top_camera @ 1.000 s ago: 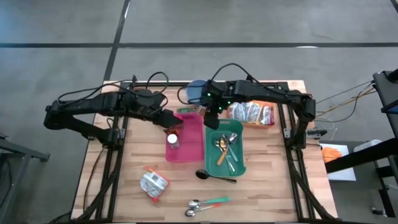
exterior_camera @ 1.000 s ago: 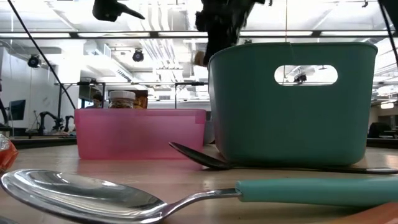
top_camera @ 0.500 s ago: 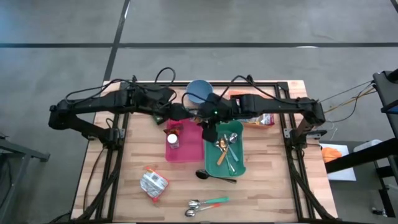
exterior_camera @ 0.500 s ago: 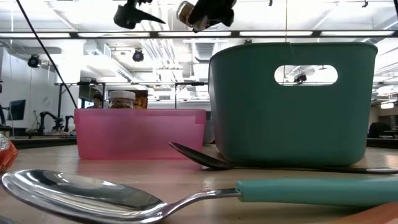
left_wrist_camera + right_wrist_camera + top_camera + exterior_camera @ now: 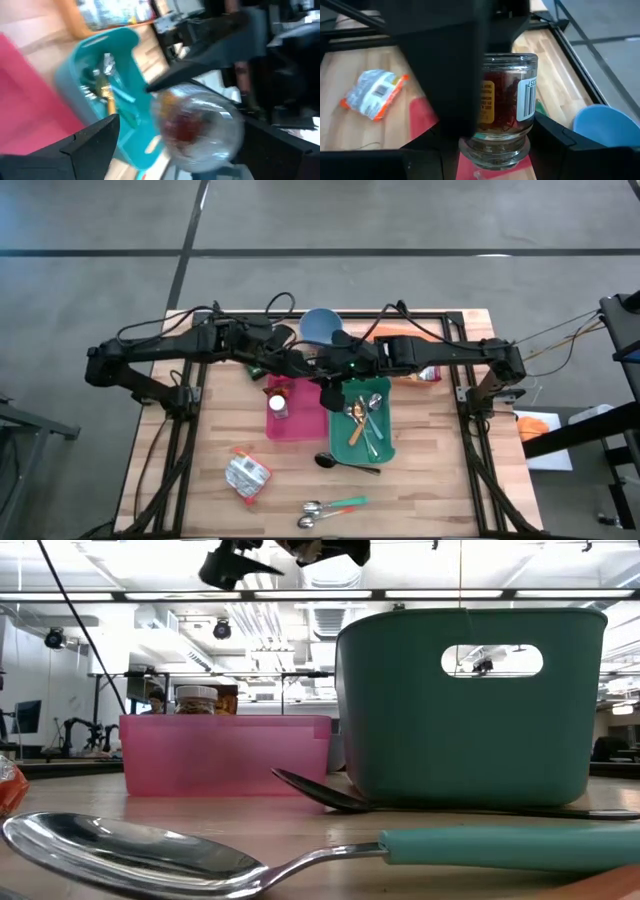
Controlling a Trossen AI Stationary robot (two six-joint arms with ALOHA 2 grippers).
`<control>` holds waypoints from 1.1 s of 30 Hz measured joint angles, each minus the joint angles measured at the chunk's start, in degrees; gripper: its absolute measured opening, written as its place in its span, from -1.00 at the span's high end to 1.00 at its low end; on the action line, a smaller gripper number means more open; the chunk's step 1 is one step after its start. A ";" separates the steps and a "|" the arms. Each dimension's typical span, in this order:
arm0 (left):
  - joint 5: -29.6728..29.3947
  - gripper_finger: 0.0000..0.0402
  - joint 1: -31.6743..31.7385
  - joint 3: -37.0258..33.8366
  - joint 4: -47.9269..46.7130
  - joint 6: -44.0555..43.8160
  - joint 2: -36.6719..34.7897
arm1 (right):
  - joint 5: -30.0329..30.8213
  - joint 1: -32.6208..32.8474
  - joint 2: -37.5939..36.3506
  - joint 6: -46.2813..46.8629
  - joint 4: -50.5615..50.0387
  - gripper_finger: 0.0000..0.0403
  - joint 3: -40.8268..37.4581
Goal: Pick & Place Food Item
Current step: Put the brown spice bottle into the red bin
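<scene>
A shiny metal spoon with a teal handle is lying nearest on the wooden table. Behind it are sitting a pink plastic bin and a teal plastic bin. Above them the right gripper is clamping a round glass jar, while the left gripper is hanging beside it, fingers spread wide and empty.
</scene>
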 joint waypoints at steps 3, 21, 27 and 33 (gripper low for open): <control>1.07 -0.89 0.00 0.02 0.74 -0.04 0.85 | 0.36 0.01 0.00 0.57 -0.30 0.15 0.00; 2.73 -0.01 0.11 0.04 1.01 1.96 1.04 | 0.31 0.75 0.02 0.48 -1.07 0.15 0.00; 3.83 0.15 0.11 0.04 0.48 4.24 0.85 | 0.49 0.98 0.02 0.54 -1.21 0.15 -0.02; 4.28 0.15 0.11 0.04 0.66 5.92 0.54 | 0.35 1.11 0.02 0.62 -0.59 0.00 -0.02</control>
